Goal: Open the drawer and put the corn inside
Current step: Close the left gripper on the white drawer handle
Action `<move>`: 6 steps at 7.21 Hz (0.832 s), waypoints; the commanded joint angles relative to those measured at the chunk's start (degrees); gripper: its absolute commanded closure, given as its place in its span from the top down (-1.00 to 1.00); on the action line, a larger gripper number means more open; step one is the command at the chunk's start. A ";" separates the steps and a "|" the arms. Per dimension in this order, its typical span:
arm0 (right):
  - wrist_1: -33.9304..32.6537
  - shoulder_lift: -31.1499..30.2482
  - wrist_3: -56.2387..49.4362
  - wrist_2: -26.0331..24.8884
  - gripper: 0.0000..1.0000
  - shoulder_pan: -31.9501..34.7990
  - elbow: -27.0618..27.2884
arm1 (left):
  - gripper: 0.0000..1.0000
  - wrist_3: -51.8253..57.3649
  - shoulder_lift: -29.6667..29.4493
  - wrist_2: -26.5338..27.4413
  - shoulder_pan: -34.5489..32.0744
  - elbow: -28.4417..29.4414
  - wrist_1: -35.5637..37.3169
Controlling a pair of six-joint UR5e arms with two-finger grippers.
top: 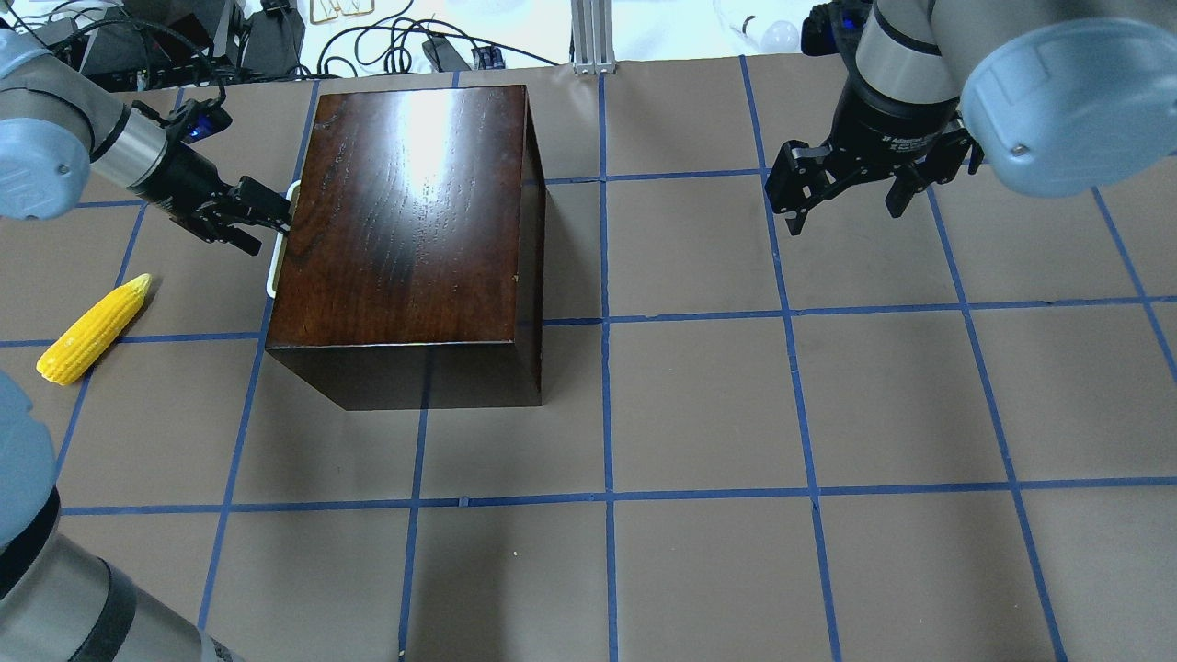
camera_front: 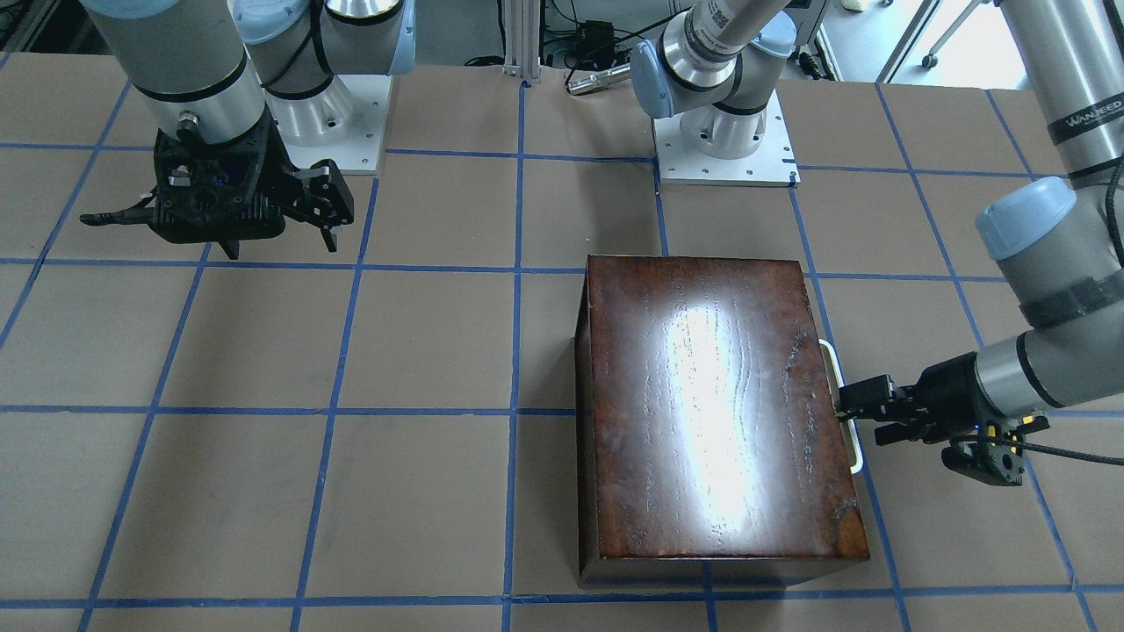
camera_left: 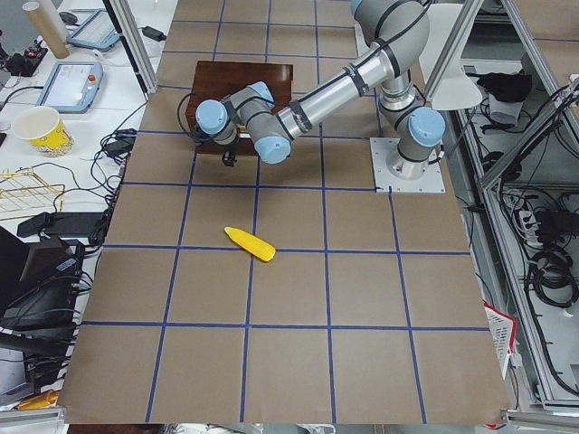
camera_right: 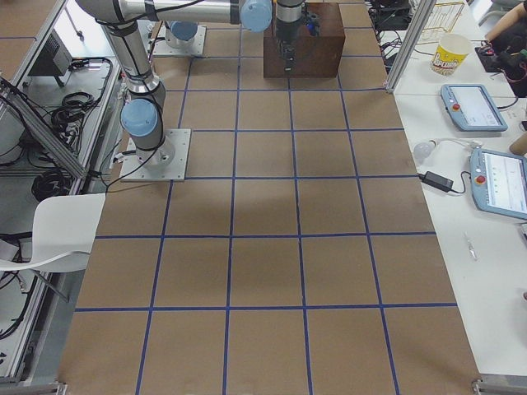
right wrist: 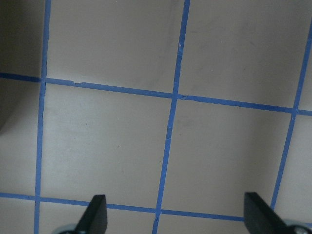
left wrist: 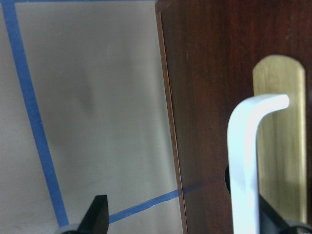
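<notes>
The glossy dark-brown box (top: 405, 211) (camera_front: 711, 412) stands on the table with its drawer pushed fully in. The drawer's white handle (top: 270, 280) (left wrist: 243, 161) faces my left arm. My left gripper (top: 267, 225) (camera_front: 847, 414) (left wrist: 183, 217) is open at that handle, which lies between its fingers close to the right one. The yellow corn (top: 92, 329) (camera_left: 250, 244) lies on the table, apart from the box, on the handle side. My right gripper (top: 841, 207) (camera_front: 283, 244) (right wrist: 178, 214) hangs open and empty over bare table, far from the box.
The two arm bases (camera_front: 338, 132) (camera_front: 724, 140) are bolted at the robot's edge of the table. Blue tape lines grid the brown surface. Side desks hold tablets (camera_right: 473, 107) and a paper cup (camera_left: 41, 131). A white chair (camera_right: 49, 230) stands off the table.
</notes>
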 commanded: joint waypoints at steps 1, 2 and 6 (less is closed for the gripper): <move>0.00 0.00 0.00 0.00 1.00 -0.04 0.00 | 1.00 -0.08 -0.04 0.01 0.00 0.06 1.29; 0.00 0.00 0.00 0.00 1.00 0.13 0.00 | 1.00 -0.17 0.05 -0.16 0.17 0.41 1.74; 0.00 -0.09 0.00 0.00 1.00 0.13 0.00 | 1.00 0.71 -0.21 0.45 0.61 0.77 1.83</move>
